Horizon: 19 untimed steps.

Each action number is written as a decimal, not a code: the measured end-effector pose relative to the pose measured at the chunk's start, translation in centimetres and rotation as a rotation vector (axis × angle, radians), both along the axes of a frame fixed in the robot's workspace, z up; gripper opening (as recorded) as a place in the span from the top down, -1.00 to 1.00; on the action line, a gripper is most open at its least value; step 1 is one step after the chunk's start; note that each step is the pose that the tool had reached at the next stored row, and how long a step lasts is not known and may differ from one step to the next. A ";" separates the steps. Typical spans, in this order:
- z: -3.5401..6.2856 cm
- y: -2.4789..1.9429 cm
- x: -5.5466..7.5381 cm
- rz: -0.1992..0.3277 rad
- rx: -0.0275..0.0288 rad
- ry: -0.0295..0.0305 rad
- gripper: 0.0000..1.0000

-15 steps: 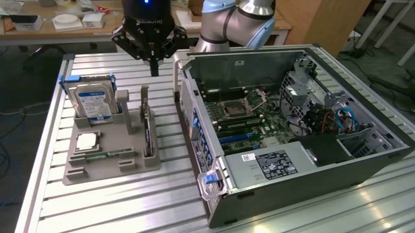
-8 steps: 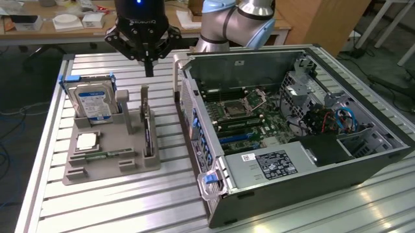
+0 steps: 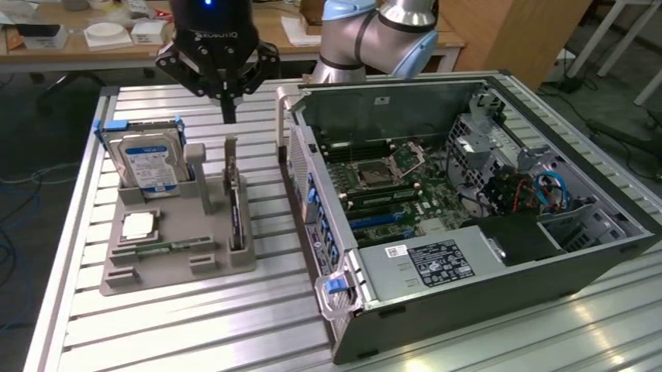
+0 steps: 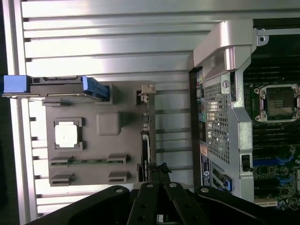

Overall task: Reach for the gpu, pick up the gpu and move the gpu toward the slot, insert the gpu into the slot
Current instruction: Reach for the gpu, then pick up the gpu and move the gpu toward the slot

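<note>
**A:** What takes up most of the scene?

**B:** A slatted aluminium table. On the exterior view's right half an open computer case lies on its side. That turns the green motherboard upward, where an arm can reach it from above.

**A:** And on the exterior view's left?

**B:** A grey holder block, just beside the case. Its pockets keep each part fixed and apart from the others. The hard drive stands upright toward the upper left of the frame.

**A:** Where is the gpu?

**B:** In the holder's groove nearest the case, standing on its long edge, with the pale bracket at the end farther up the frame. I judge it stands that way so its upper edge is free for fingers coming from above.

**A:** And the gripper?

**B:** It hangs at the upper centre-left, just above the bracket end and apart from it. Its fingers are pressed together to one point and grasp nothing. In the wrist view the gripper lines up with the gpu's thin edge.

**A:** So how far along is the task?

**B:** At the reach, as I read it. The slot, a blue strip low on the motherboard, is bare.

**A:** What about the smaller things?

**B:** A processor chip lies flat in the holder, with a memory stick below it.
</note>
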<state>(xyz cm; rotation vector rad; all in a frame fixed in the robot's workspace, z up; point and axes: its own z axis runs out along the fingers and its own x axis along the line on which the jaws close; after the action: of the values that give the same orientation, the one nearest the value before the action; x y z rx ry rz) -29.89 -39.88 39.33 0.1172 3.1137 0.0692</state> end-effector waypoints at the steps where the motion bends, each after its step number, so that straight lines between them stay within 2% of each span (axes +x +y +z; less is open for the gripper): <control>1: 0.00 0.00 -0.1 0.000 0.0000 -0.0001 0.80; 16: 0.00 0.00 -0.1 0.000 0.0000 0.0000 0.77; 19: 0.00 0.00 -0.1 0.000 0.0000 0.0000 0.42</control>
<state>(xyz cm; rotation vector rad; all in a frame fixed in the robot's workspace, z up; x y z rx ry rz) -29.97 -39.89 39.33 0.1172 3.1137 0.0693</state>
